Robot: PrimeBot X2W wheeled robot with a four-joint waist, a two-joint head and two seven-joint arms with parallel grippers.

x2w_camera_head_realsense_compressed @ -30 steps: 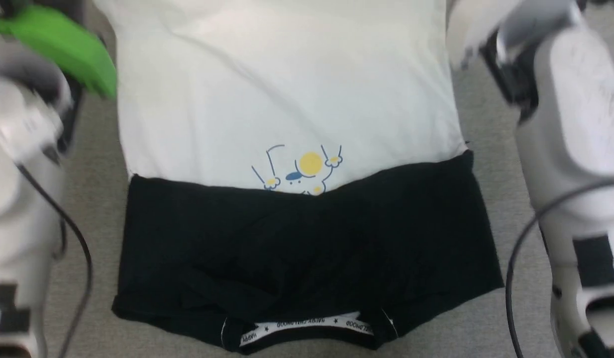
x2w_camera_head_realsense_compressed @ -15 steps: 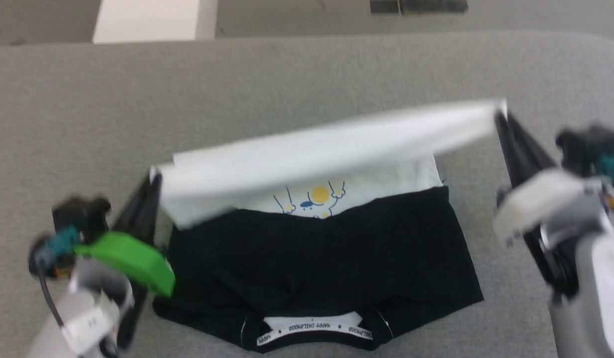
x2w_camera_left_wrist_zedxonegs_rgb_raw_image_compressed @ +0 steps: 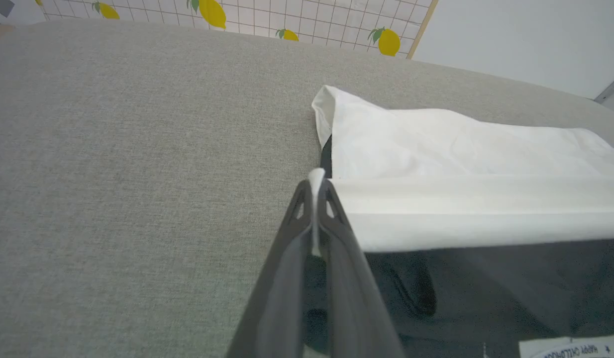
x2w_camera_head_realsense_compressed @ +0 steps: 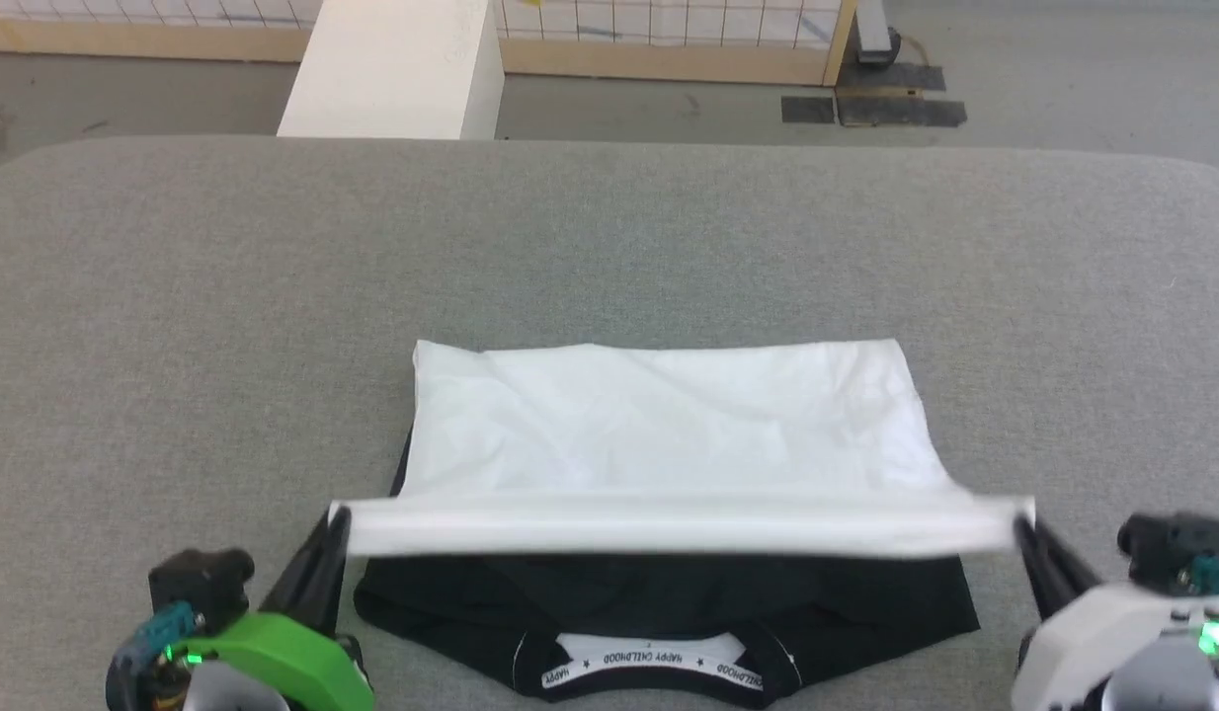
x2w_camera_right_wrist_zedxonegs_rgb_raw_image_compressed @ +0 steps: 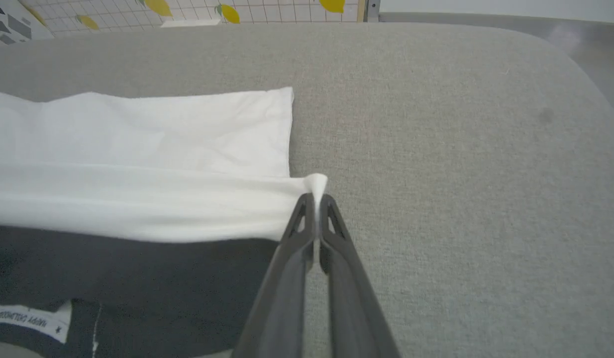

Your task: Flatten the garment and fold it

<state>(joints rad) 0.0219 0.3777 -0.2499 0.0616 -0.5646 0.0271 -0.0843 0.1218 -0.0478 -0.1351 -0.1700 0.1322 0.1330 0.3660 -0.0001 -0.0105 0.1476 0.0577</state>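
Two end effectors work at the near edge of the grey desk (x2w_camera_head_realsense_compressed: 175, 296). Nearest, the black neckband of the T-shirt (x2w_camera_head_realsense_compressed: 669, 425) lies flat on the desk, with its lettered tape (x2w_camera_head_realsense_compressed: 649, 657) showing. Just beyond, the left end effector (x2w_camera_head_realsense_compressed: 335, 521) is clamped on the left corner of the white hem and the right end effector (x2w_camera_head_realsense_compressed: 1024, 523) on the right corner, holding it taut above the black sleeves. Farther off, the white body lies doubled over. Past the desk stands a white block (x2w_camera_head_realsense_compressed: 392, 69).
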